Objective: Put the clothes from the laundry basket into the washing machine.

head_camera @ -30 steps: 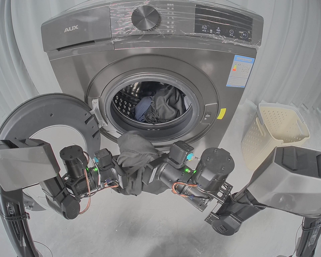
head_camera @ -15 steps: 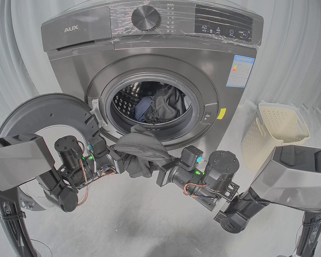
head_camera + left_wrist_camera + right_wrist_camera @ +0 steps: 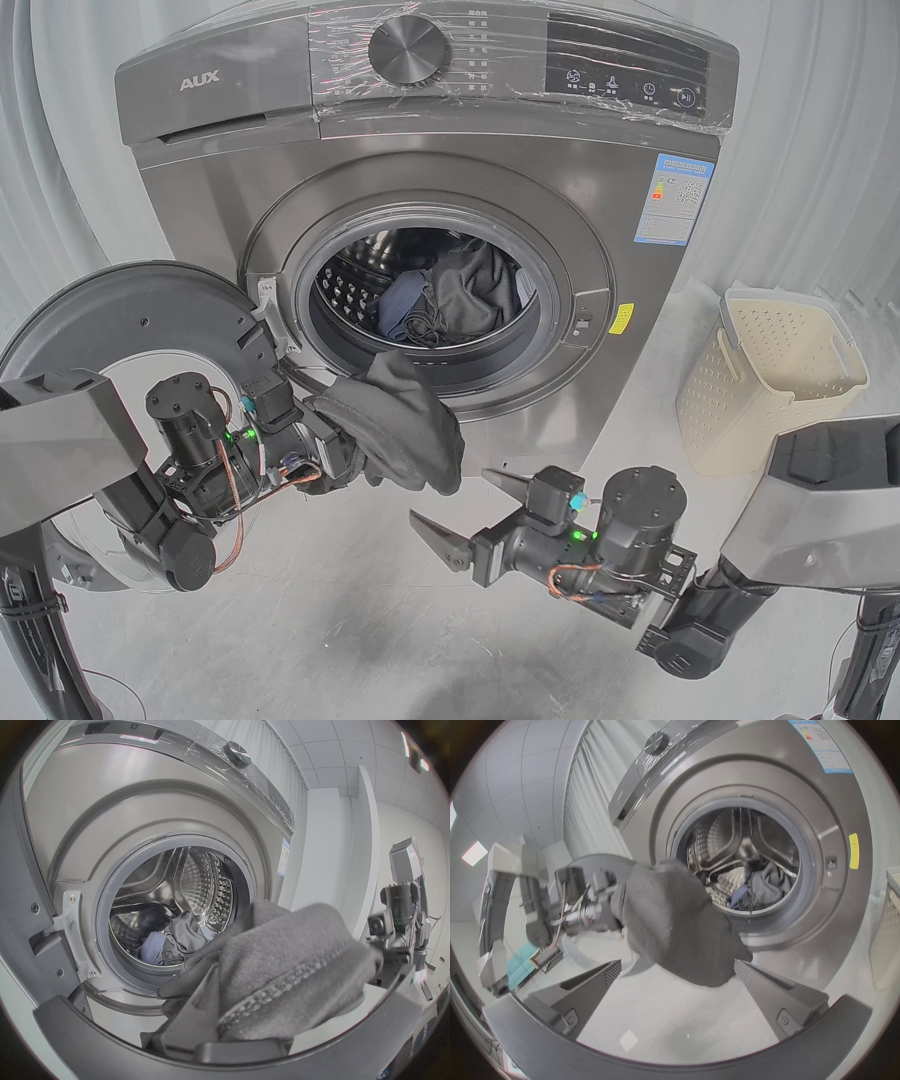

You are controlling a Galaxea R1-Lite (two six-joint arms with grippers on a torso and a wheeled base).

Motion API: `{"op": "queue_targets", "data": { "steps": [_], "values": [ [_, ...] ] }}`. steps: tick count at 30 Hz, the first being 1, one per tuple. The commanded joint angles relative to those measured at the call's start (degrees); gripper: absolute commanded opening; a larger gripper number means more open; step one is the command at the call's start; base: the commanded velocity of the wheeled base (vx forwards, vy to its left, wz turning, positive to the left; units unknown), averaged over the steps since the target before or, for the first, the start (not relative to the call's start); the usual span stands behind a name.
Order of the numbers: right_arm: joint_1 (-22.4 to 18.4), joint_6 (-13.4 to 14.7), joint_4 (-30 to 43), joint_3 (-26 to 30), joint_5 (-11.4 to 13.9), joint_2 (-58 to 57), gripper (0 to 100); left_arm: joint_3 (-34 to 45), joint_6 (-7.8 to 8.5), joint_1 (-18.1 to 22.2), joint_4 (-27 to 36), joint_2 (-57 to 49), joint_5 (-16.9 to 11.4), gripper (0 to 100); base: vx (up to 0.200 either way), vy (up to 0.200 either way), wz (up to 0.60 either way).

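My left hand (image 3: 343,452) is clamped on a dark grey garment (image 3: 405,427), holding it up just in front of the lower rim of the washing machine (image 3: 422,169) opening. The cloth bunches at my fingers and covers them; its upper fold reaches to the rubber edge of the drum mouth (image 3: 422,291), and the rest hangs down in the air above the floor (image 3: 375,647). From my left wrist the garment (image 3: 290,968) lies draped thick over the hand (image 3: 236,1046), with the open drum beyond it.

My right hand (image 3: 472,514) is lower and nearer to me, below the hanging garment and apart from it. Its fingers (image 3: 439,541) are spread wide and hold nothing. In the right wrist view the garment (image 3: 670,926) hangs between that hand (image 3: 682,985) and the machine.

Inside the drum lie more clothes (image 3: 464,291): a dark piece and a bluish one heaped toward the front. The round door (image 3: 131,314) stands swung fully open on the left of the machine, behind my left arm.

The laundry basket (image 3: 769,370), pale and perforated, sits on the floor to the right of the machine, tilted, well apart from both hands.
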Motion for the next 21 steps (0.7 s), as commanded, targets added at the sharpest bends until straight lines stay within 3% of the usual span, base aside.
{"op": "queue_targets", "data": {
  "steps": [1,7,10,14,16,18,21],
  "values": [
    [-1.1,-2.0,-1.4,10.9,4.5,-6.6,100,0.0,-1.72,-0.2,-0.3,-1.8,0.6,0,0.0,0.0,0.0],
    [-4.9,-1.4,-3.7,14.3,6.0,-11.8,100,2.8,-4.18,-0.9,-0.3,-4.1,2.1,0,0.0,0.0,0.0],
    [-6.3,-0.4,-3.9,14.5,5.7,-13.1,100,3.7,-4.0,-1.1,-0.3,-4.4,2.4,0,0.0,0.0,0.0],
    [-11.8,-0.2,-3.8,15.3,5.3,-13.0,100,4.2,-3.92,-0.9,-0.3,-4.2,2.4,0,0.0,0.0,0.0],
    [-12.2,-0.3,-3.9,15.2,5.3,-13.0,100,4.2,-3.92,-0.9,-0.3,-4.1,2.4,0,0.0,0.0,0.0],
    [-17.0,-0.5,-3.7,14.1,4.9,-13.6,100,4.7,-3.83,-0.6,-0.3,-4.3,2.4,0,0.0,0.0,0.0],
    [-17.7,-0.6,-3.7,14.8,4.2,-13.3,100,5.0,-3.83,-0.5,-0.3,-4.4,2.5,0,0.0,0.0,0.0]
  ]
}}
